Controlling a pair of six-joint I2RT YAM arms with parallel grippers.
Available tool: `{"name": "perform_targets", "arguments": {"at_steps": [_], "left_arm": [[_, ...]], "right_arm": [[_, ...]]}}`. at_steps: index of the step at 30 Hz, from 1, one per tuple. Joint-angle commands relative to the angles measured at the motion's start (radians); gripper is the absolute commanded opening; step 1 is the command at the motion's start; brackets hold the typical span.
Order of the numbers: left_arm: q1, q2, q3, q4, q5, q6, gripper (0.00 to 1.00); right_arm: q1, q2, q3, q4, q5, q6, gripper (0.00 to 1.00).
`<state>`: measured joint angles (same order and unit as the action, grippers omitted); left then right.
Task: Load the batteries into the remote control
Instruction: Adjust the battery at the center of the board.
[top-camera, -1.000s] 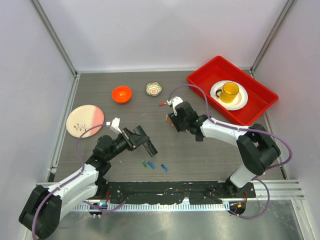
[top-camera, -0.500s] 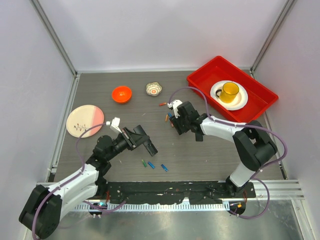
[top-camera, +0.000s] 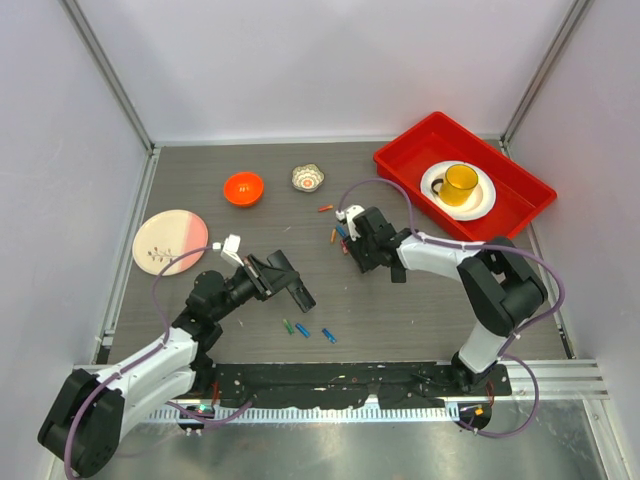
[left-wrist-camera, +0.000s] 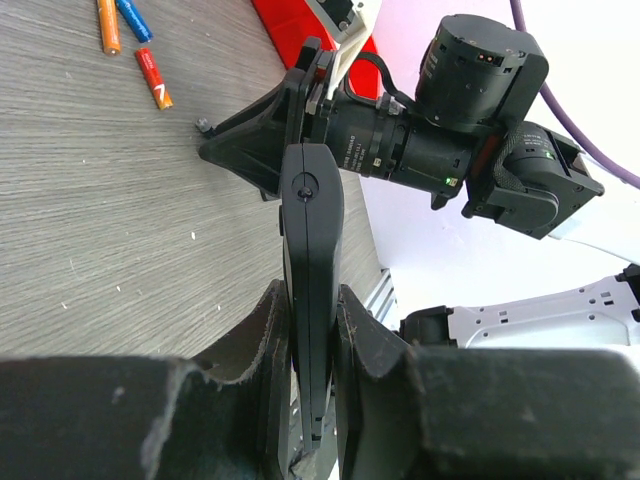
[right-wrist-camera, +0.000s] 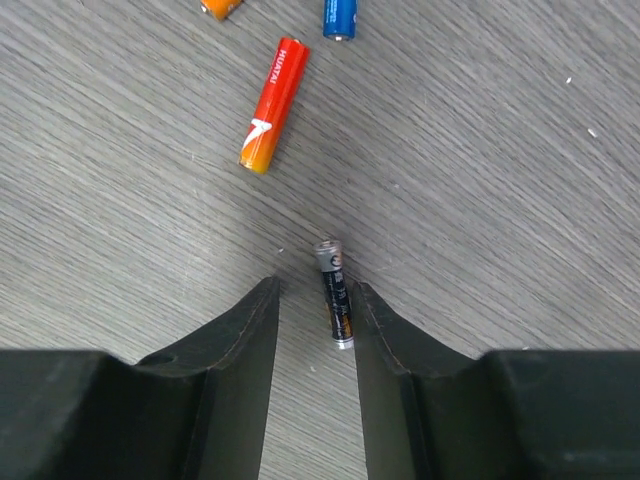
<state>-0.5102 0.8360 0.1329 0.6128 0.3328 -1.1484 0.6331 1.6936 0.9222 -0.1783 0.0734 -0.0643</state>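
near the arm bases, three loose batteries (top-camera: 302, 330) lie on the counter (top-camera: 420, 310). the left gripper (left-wrist-camera: 312, 335) is clamped on the black remote control (left-wrist-camera: 311, 220). farther out, the right gripper (right-wrist-camera: 317, 290) stands open astride a black battery (right-wrist-camera: 335, 300), with a red battery (right-wrist-camera: 273, 105) beyond.

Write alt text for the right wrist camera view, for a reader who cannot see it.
The right gripper stands open around a small black battery lying on the grey wood-grain table, nearer one finger. Beyond lies a red-and-orange battery; the ends of an orange battery and a blue battery show at the top edge.
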Motion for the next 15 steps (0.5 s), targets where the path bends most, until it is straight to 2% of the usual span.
{"name": "perform_targets", "arguments": {"at_steps": [1, 6, 15], "left_arm": [[-0.005, -0.009, 0.007, 0.065, 0.003, -0.004, 0.0], [-0.004, -0.006, 0.005, 0.064, -0.003, -0.002, 0.0], [-0.007, 0.023, 0.016, 0.071, -0.008, -0.002, 0.0]], "right_arm": [[0.005, 0.034, 0.024, -0.03, 0.005, 0.03, 0.39], [0.011, 0.017, 0.014, -0.03, 0.0, 0.089, 0.32], [0.014, 0.017, 0.029, -0.049, 0.029, 0.141, 0.36]]}}
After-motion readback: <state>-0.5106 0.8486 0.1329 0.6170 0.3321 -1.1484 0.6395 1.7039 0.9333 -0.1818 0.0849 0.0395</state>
